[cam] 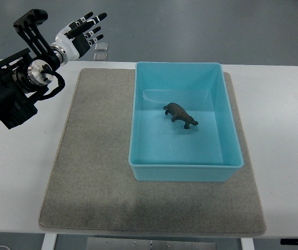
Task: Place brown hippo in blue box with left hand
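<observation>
From where I stand the job looks done: the brown hippo (180, 115) stands on the floor of the blue box (184, 171), which rests on the grey mat (86, 172) on the worktop (284, 130), while the left hand (81, 32) hovers well off at the far corner, fingers (94, 20) spread and empty.

No text, label, brand, number or sign can be read anywhere here, neither near the fingers nor on any other surface.
</observation>
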You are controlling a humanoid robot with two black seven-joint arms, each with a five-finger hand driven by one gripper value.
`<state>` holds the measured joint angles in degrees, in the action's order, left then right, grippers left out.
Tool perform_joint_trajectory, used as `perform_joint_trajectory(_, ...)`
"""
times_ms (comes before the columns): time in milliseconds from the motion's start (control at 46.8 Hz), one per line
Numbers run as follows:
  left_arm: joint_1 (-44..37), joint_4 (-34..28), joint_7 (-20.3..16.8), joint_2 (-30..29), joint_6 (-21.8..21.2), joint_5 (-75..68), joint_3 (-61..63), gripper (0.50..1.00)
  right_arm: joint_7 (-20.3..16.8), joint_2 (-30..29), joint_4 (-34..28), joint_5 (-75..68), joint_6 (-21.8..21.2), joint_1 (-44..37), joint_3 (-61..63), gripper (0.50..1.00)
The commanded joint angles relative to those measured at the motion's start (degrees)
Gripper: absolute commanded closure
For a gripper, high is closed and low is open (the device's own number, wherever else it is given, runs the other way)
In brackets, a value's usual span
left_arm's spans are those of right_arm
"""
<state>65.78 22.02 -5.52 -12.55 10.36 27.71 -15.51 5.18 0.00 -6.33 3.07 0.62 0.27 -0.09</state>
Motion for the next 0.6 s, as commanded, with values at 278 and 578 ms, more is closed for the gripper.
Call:
perform_joint_trajectory(278, -1.4, -6.0, -9.2, 3.0, 8.8, 2.1, -2.2, 0.506, 0.0, 0.0, 0.0, 0.0, 0.0, 0.0, 0.0, 0.564)
perform_joint_trajectory(578, -2.3, -6.2, -11.5, 3.0, 7.5, 1.4, -5.8, 0.506, 0.0, 0.0, 0.0, 0.0, 0.0, 0.0, 0.0, 0.564)
